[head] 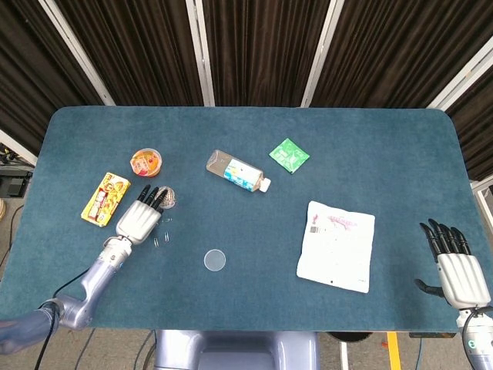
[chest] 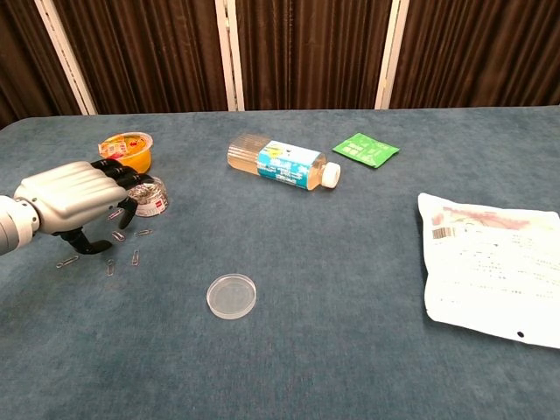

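Green packet (head: 289, 156), teal table (head: 370, 146)

A bottle (chest: 283, 164) lies on its side mid-table, with a green packet (chest: 366, 150) near its cap. A clear round lid (chest: 232, 296) sits nearer the front, a white bag (chest: 490, 262) lies flat well to the right, and a yellow snack pack (head: 105, 198) lies at the left.

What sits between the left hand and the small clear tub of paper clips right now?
Nothing visible. The left hand hovers just beside the small clear tub of paper clips, its dark fingertips almost at the tub's rim. Loose paper clips lie on the blue table under the hand, not in its path.
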`<move>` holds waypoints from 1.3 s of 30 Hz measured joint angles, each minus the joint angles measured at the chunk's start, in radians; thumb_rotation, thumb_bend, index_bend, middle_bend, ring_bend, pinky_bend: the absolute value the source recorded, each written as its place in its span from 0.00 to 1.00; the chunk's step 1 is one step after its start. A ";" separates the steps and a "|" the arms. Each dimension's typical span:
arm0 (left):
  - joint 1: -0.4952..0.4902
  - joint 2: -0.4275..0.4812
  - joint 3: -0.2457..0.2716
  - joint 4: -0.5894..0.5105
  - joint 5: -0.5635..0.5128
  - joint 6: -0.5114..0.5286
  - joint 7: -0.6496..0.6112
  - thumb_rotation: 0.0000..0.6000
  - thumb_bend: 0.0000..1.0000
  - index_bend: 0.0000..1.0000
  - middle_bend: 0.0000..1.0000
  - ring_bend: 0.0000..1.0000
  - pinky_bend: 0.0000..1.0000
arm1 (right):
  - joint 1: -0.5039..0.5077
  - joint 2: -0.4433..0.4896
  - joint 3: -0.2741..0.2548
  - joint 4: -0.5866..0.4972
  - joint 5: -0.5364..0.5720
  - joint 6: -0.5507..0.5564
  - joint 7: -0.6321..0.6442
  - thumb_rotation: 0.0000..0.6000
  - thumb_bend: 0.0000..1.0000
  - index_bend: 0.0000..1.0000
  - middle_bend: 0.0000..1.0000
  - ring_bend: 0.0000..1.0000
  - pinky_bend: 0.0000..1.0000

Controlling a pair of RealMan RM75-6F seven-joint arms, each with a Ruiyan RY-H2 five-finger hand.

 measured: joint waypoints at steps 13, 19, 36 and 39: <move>-0.003 -0.013 -0.001 0.015 -0.004 -0.001 0.017 1.00 0.33 0.45 0.00 0.00 0.00 | 0.003 0.002 -0.003 0.001 -0.001 -0.007 0.010 1.00 0.00 0.00 0.00 0.00 0.00; -0.003 -0.016 0.000 0.016 -0.015 -0.009 0.036 1.00 0.34 0.46 0.00 0.00 0.00 | 0.004 0.004 -0.007 0.000 -0.008 -0.009 0.015 1.00 0.00 0.00 0.00 0.00 0.00; -0.003 -0.025 0.002 0.022 -0.027 -0.010 0.065 1.00 0.38 0.52 0.00 0.00 0.00 | 0.008 0.012 -0.016 -0.002 -0.023 -0.014 0.036 1.00 0.00 0.00 0.00 0.00 0.00; -0.003 -0.027 0.002 0.026 -0.029 -0.009 0.070 1.00 0.38 0.53 0.00 0.00 0.00 | 0.008 0.013 -0.017 -0.003 -0.025 -0.014 0.039 1.00 0.00 0.00 0.00 0.00 0.00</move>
